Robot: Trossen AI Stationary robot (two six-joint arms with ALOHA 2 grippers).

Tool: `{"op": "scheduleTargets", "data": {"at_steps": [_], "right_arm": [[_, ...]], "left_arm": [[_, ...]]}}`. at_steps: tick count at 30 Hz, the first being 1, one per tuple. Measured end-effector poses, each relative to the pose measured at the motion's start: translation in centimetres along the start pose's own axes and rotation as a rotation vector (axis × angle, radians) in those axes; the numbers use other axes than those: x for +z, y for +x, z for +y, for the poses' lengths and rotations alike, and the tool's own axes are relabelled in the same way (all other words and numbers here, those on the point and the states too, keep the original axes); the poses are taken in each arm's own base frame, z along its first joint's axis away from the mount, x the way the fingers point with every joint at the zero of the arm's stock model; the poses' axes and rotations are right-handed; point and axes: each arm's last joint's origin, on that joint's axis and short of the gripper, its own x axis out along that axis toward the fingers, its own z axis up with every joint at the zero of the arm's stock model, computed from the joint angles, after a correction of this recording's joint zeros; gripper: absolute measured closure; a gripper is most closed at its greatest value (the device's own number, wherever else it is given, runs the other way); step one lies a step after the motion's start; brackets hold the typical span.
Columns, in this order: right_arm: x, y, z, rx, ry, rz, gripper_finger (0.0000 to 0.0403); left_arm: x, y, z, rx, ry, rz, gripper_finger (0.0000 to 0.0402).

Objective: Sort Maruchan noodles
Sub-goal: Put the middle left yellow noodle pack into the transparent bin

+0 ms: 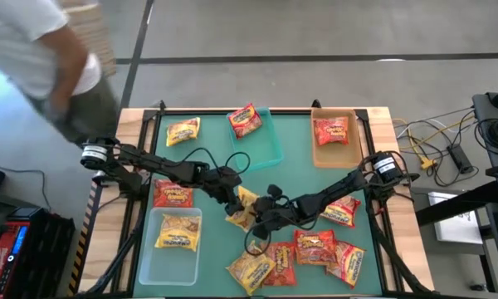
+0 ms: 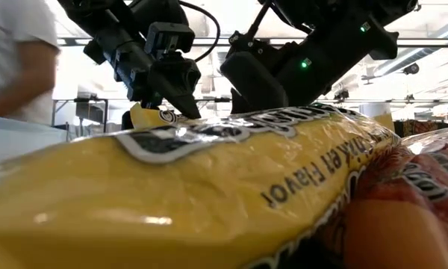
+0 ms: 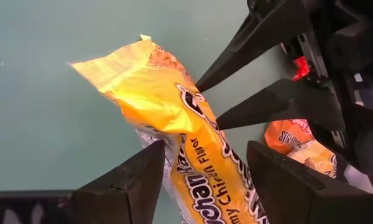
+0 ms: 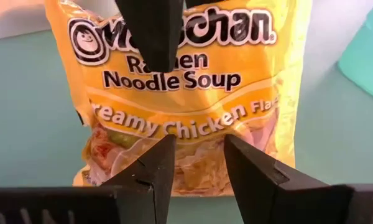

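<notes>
A yellow Maruchan packet (image 1: 244,208) stands on edge over the middle of the green mat, between my two grippers. My left gripper (image 1: 235,202) reaches it from the table's left and is closing on it. My right gripper (image 1: 262,214) comes from the right. Its fingers stand apart with nothing between them, their tips at the packet's printed face (image 4: 193,93). Other noodle packets lie around the mat: a yellow one (image 1: 183,131) and a red one (image 1: 173,195) on the left, and several (image 1: 315,249) at the near right. My left gripper is closing its two fingers around the yellow packet, one at each broad face (image 3: 193,168). One finger (image 4: 152,31) crosses the printed face near the top edge. The fingers slant down from the table's left. The packet stands tilted, its sealed end (image 3: 121,59) sticking out past them. My right gripper has its two fingertips (image 3: 202,82) against the packet's printed face, side by side along the lettering. They come slanting down from the table's right. No part of the packet lies between them. Whether they press on it I cannot tell.
A teal bin (image 1: 270,154) at the far middle and a tan bin (image 1: 317,154) at the far right each hold a red packet. A clear bin (image 1: 153,257) at the near left holds a yellow one. A person (image 1: 50,58) stands beyond the far left corner.
</notes>
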Motion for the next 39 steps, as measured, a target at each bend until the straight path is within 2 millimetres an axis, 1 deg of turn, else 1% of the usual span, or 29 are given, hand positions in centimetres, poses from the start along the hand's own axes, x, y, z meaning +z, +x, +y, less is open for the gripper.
{"op": "scheduleTargets", "data": {"at_steps": [5,11,15,20,22,26,33,39], "right_arm": [[0.0,0.0,0.0,-0.009,-0.014,-0.004,0.0271],[0.2,-0.4,-0.1,-0.008,-0.023,0.011,0.0271],[0.5,-1.7,-0.2,-0.015,-0.035,0.046,0.0271],[0.8,-4.0,0.1,-0.012,-0.068,0.071,0.0271],[0.7,-4.5,0.2,-0.013,-0.071,0.087,0.0271],[0.1,-4.9,0.2,-0.04,-0.064,0.122,0.0271],[-1.3,-5.0,-0.5,-0.105,-0.037,0.191,0.0271],[-2.4,-5.0,-1.2,-0.164,-0.019,0.228,0.0271]], "left_arm": [[0.1,0.0,0.1,0.016,0.02,-0.015,0.0209],[0.1,0.0,0.1,0.022,0.031,-0.021,0.0263],[0.1,0.0,0.2,0.029,0.062,-0.027,0.0305],[0.2,0.0,0.2,0.042,0.087,-0.039,0.0352],[0.3,-0.1,0.3,0.043,0.091,-0.041,0.0367],[0.5,-0.1,0.3,0.045,0.108,-0.044,0.0395],[1.5,-0.5,-0.5,0.009,0.147,-0.039,0.0401],[3.0,-1.9,-2.0,0.055,0.237,0.009,0.0402]]}}
